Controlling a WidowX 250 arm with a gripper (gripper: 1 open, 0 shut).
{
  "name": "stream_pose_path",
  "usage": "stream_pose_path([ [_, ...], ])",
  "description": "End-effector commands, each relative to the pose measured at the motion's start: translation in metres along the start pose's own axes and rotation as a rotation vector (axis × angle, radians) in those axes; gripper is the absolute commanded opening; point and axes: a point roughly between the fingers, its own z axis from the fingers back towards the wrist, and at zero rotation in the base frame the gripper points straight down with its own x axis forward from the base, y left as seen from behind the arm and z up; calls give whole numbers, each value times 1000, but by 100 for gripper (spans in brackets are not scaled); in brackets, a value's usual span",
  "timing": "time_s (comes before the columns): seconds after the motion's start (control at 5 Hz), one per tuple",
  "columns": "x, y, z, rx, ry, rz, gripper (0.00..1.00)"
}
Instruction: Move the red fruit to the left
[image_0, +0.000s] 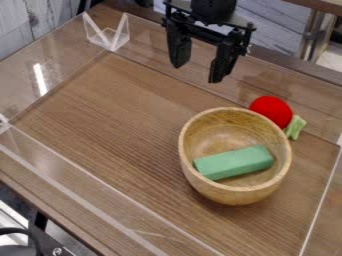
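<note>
The red fruit (273, 109) is a small round bright red toy lying on the wooden table, just behind the right rim of a wooden bowl (201, 165). A small green leafy piece (294, 127) pokes out at its lower right. My gripper (198, 62) hangs above the table at the top centre, pointing down, with its two black fingers (177, 50) spread apart and nothing between them. It is up and to the left of the fruit, well apart from it.
Inside the wooden bowl lies a green rectangular block (234, 163). Clear plastic walls (47, 70) fence the table on all sides, with a clear clip (106, 32) on the back wall. Bare wood (107, 120) stretches to the left of the bowl.
</note>
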Motion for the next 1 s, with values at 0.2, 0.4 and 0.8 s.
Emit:
stream_pose_path([
  [0.2,3,-35,-8,-25,15,130,100],
  [0.4,14,-58,-9,-67,-20,340,100],
  [0.8,31,-59,-21,-151,-75,673,100],
])
